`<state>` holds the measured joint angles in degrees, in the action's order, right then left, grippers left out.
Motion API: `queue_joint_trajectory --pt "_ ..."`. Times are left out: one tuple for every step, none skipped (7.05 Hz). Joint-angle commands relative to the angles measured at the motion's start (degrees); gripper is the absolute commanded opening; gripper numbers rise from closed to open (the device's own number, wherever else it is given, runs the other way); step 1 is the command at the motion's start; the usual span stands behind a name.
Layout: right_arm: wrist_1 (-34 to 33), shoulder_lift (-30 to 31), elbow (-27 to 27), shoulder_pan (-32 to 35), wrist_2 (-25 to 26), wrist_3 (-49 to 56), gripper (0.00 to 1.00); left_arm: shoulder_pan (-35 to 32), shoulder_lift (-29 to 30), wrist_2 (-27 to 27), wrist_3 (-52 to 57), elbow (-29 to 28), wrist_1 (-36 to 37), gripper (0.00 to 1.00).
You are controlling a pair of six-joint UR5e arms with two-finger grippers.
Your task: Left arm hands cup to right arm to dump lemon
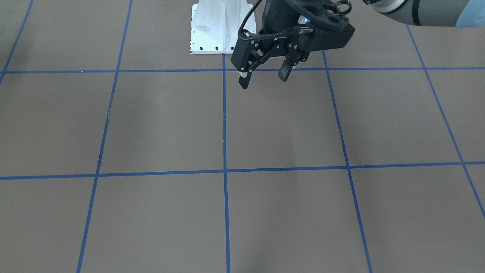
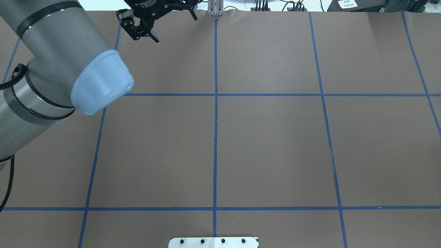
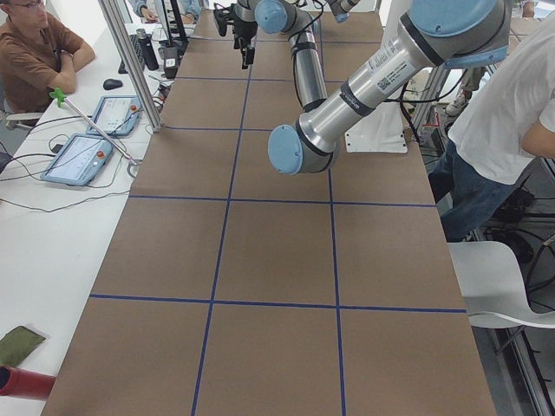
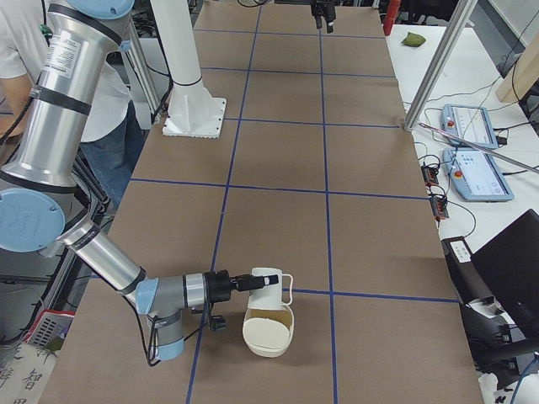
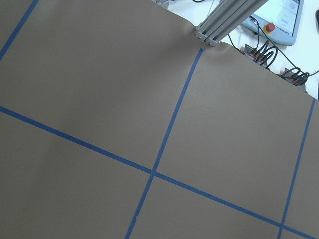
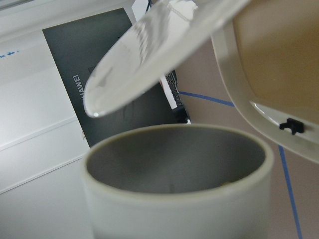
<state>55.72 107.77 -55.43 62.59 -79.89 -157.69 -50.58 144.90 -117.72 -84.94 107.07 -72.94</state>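
White cup (image 6: 174, 179) stands upright at the right end effector (image 4: 249, 283), lower centre of the right-side view, just above a cream tub (image 4: 268, 335). Whether that grip is clenched I cannot tell, and the lemon is unseen. Far off, the left end effector (image 1: 265, 79) hangs spread, empty.

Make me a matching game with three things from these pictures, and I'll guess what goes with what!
Things:
1. cup
2. left gripper
3. cream container

Descriptions:
A. sits on the table
B. white, at the tip of the right arm
C. black, open, holding nothing

Pairs: 1-B, 2-C, 3-A
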Motion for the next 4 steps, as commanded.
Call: queue_joint_trajectory --pt "0.1 -0.7 0.4 0.8 0.0 -3.8 0.02 0.1 0.7 0.2 0.0 0.4 1.6 1.00" --pt "0.7 -0.8 1.0 1.4 -0.1 -7.0 0.02 0.4 2.1 1.9 0.0 0.4 4.1 1.00" --pt "0.9 -1.0 1.3 1.6 -0.9 -9.0 0.02 0.7 2.7 2.1 0.4 0.4 4.9 1.00" --pt "0.9 -1.7 1.6 1.7 -1.6 -10.0 0.02 0.7 2.8 2.2 1.6 0.4 5.5 1.00"
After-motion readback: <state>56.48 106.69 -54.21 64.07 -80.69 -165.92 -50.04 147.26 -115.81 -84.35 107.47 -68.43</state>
